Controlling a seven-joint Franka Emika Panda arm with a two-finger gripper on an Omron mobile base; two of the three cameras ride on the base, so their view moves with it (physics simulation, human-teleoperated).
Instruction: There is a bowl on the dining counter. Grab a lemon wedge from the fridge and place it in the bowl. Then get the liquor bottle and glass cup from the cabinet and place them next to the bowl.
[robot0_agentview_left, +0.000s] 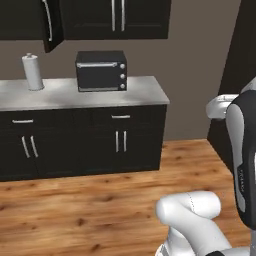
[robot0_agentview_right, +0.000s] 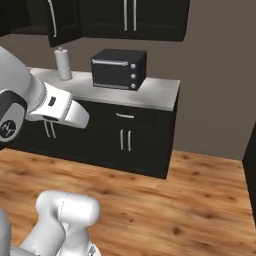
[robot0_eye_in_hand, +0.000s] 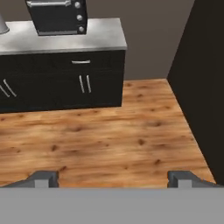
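Tool (robot0_eye_in_hand: 113, 178) jaws apart, empty, above wood floor (robot0_eye_in_hand: 105, 140). Risk: arm swing clips cabinet (robot0_agentview_left: 117, 19) door ajar at 11 o'clock; toaster oven (robot0_agentview_left: 101, 70) near.

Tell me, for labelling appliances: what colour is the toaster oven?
Black, with silver handle and knobs; clearest in the left base view: toaster oven.

Even, soft rendered light fills all three views. The grey surface (robot0_agentview_left: 75, 95) shows a pale sheen, perhaps from overhead. The black cabinet (robot0_agentview_left: 115, 20) fronts lose detail in darkness. Edges look slightly soft; shadows are faint.
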